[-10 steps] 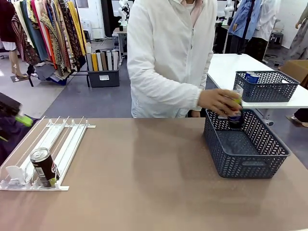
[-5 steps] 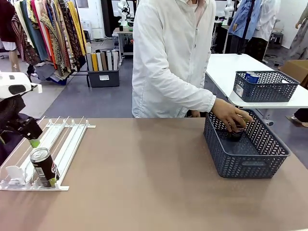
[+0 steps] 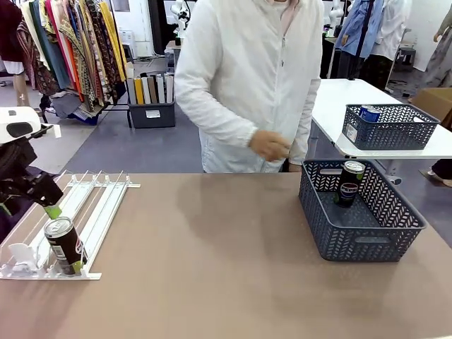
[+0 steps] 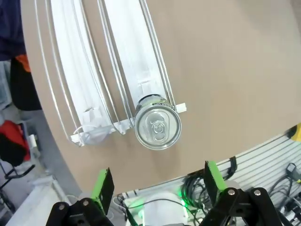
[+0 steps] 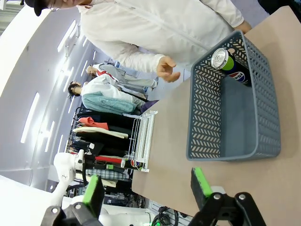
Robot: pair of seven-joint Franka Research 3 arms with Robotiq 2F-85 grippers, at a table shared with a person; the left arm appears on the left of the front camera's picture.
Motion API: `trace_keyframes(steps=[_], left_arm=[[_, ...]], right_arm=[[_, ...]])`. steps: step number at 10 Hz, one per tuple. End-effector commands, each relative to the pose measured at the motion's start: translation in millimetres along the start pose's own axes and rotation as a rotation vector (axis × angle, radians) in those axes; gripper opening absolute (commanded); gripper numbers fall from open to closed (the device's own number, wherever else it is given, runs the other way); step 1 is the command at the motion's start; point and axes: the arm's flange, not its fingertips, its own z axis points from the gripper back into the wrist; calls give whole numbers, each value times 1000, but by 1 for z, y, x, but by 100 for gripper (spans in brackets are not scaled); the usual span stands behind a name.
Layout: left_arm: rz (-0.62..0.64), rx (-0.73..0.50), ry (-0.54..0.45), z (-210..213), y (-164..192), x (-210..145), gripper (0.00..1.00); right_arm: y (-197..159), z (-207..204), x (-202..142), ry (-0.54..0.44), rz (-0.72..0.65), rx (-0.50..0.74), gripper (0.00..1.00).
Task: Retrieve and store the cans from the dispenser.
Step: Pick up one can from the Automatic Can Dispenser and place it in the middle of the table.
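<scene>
At the front view's left edge, the black, green-padded left gripper [image 3: 51,207] hangs over the sloped clear-acrylic and white plastic dispenser [image 3: 99,201]. Its jaws are spread wide and empty, just above a black Pepsi can with a silver top [image 3: 65,246] standing at the front stopper. Upper centre, the person's hand [image 3: 268,146] touches nothing. At right, a dark grey lattice basket [image 3: 367,244] on the brown table [image 3: 212,268] holds a second black can [image 3: 349,183] by its far wall. The right gripper [image 5: 146,188] is spread wide, empty.

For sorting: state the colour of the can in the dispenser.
The can is black, silver-topped; front view shows it best.
</scene>
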Motion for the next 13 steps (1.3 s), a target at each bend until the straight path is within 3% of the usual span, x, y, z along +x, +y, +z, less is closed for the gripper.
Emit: trace_keyframes(steps=[1,6,12,13], left_arm=[[53,67,16,-28,-9,9,100],[107,57,57,-83,-8,27,100],[113,40,103,-92,-6,27,100],[106,38,93,-92,-6,28,76]], right_arm=[[1,-2,2,-24,24,26,100],[1,-2,2,-24,24,26,100],[1,-2,2,-24,24,26,100],[1,-2,2,-24,24,26,100]])
